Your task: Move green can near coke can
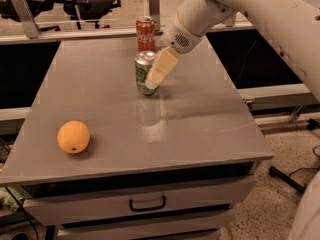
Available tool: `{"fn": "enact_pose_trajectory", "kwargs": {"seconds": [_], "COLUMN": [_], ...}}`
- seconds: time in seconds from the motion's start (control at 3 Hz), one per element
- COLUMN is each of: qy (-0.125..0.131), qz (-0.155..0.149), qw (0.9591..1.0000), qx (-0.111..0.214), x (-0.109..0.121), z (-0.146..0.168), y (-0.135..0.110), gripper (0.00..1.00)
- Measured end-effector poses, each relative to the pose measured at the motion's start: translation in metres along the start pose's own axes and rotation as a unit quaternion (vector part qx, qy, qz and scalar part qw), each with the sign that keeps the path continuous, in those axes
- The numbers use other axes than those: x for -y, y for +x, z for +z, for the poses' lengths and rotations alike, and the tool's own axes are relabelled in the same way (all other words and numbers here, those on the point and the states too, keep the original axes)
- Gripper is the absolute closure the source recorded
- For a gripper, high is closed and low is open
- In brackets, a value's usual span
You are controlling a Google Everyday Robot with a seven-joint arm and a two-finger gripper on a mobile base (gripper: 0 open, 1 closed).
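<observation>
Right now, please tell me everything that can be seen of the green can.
The green can stands upright on the grey table, in front of the coke can and apart from it. Its body is green with pale markings, its top silver, like metal. The pincer slants down across its right part in this view, hiding it; contact cannot be told.
</observation>
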State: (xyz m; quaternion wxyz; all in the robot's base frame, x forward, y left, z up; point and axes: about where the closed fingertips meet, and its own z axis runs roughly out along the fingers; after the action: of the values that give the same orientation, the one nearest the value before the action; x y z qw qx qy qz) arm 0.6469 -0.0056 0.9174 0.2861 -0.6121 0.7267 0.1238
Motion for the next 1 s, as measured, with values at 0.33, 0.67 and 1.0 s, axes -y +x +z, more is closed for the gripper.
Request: {"fn": "enact_pose_trajectory", "kwargs": {"seconds": [0.33, 0.67, 1.0], "qy": [-0.007, -0.015, -0.021], "qz": [0.003, 0.002, -0.003], "qw": [0.9999, 0.9998, 0.9996], "qx": [0.007, 0.012, 0.017], "x": [0.003, 0.003, 0.001], "z": [0.008, 0.015, 0.019], "y": [-0.009, -0.016, -0.023], "gripper": [0.0, 0.15, 0.39]}}
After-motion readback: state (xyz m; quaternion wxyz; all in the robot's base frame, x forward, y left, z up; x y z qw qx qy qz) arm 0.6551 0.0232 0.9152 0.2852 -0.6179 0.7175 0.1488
